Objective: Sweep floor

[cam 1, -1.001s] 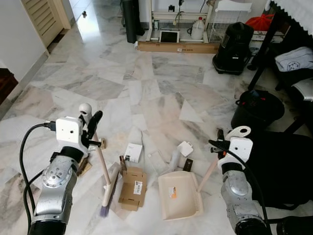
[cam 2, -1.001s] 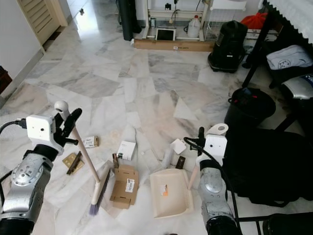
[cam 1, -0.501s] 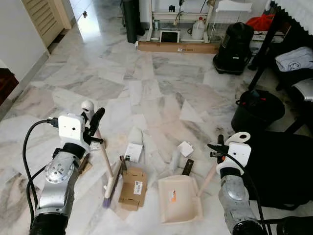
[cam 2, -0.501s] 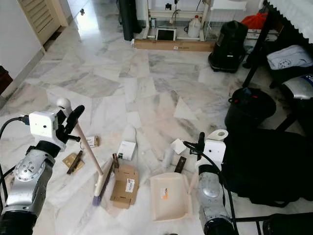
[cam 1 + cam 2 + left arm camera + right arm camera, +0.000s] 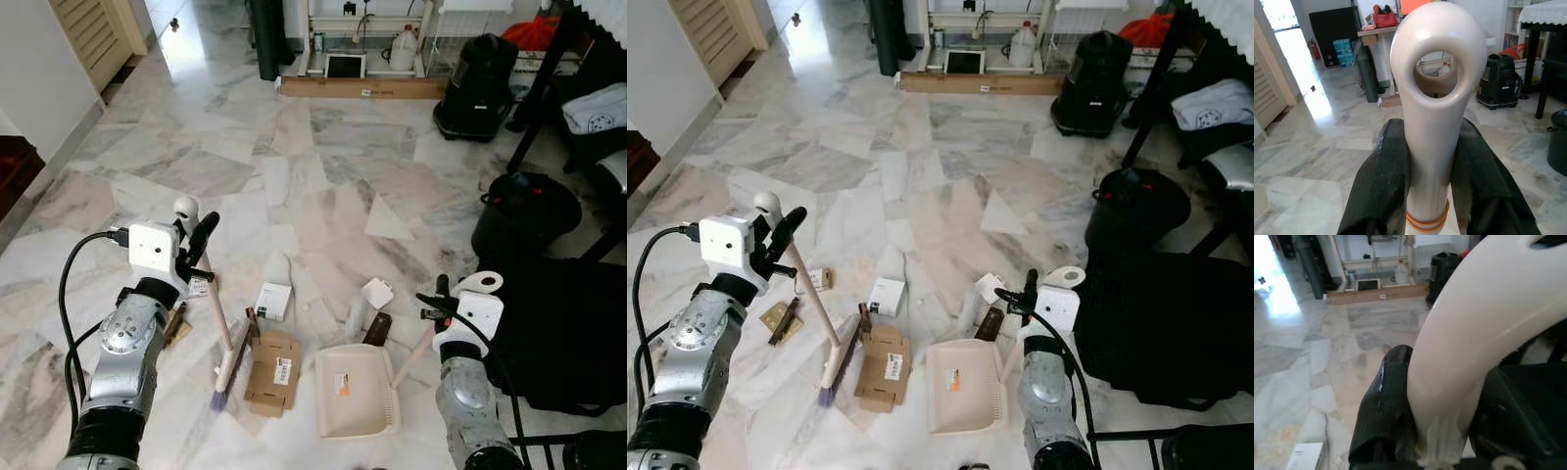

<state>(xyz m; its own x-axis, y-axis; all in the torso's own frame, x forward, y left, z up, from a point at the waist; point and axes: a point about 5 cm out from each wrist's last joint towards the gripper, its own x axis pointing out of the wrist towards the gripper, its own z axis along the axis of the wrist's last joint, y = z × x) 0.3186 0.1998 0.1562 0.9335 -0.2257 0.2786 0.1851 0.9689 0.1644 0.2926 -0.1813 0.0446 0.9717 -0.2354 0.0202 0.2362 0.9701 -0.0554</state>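
Left gripper (image 5: 1430, 196) jaws clenched on broom handle (image 5: 214, 305), right gripper (image 5: 1444, 431) jaws grasping dustpan handle (image 5: 413, 351), cardboard box (image 5: 272, 358) between broom bristles (image 5: 227, 370) and dustpan (image 5: 351, 390)

One broom (image 5: 223, 343), one dustpan (image 5: 351, 394), one flat brown carton (image 5: 273, 371), two small white boxes (image 5: 273, 300) (image 5: 376, 293), one black bin (image 5: 525, 214) (image 5: 476, 73).

Labels present, no text legible anywhere.

The broom (image 5: 224, 338), clamped in the left gripper (image 5: 194, 245), now has its head against the flattened cardboard box (image 5: 273, 371), closer to the dustpan (image 5: 351, 391).
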